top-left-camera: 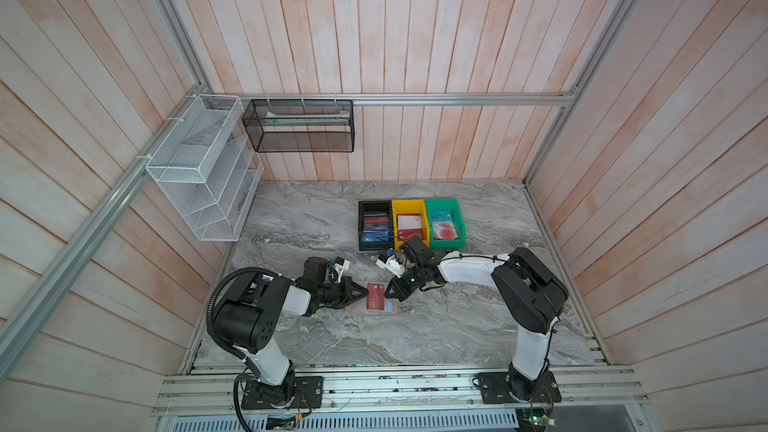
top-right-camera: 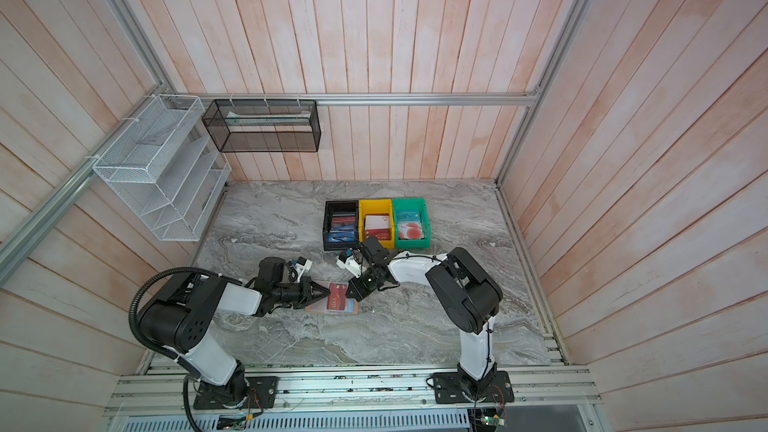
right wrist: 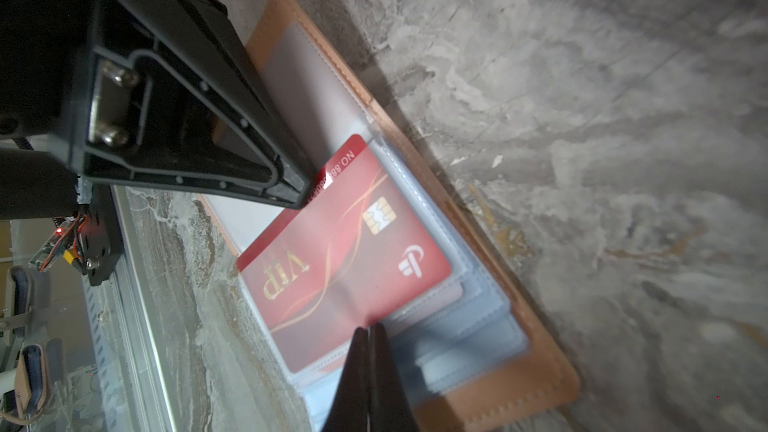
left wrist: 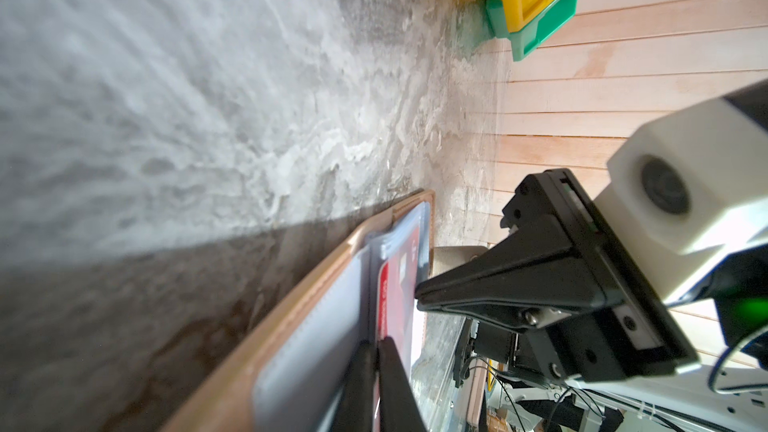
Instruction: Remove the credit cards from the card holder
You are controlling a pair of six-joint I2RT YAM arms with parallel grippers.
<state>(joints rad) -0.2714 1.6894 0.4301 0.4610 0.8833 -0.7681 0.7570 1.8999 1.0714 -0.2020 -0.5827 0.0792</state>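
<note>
- card holder (top-left-camera: 352, 309) lying open on the marble table (top-left-camera: 457, 326), front-middle, btwn both grippers
- red VIP card (right wrist: 345, 259) in the top clear sleeve (right wrist: 424, 218), one long edge poking out
- left gripper (right wrist: 301, 195) pinching that exposed edge
- right gripper (right wrist: 369, 334) fingers pressed together, tip on the sleeve at the card's opp edge
- black bin (top-left-camera: 374, 246), yellow bin (top-left-camera: 407, 203), green bin (top-left-camera: 446, 202) further back w/ more cards

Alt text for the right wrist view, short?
A red VIP card pokes out of a clear sleeve in the open tan card holder on a marble table. The left claw pinches its exposed edge; the shut right claw presses the sleeve's far edge.
</note>
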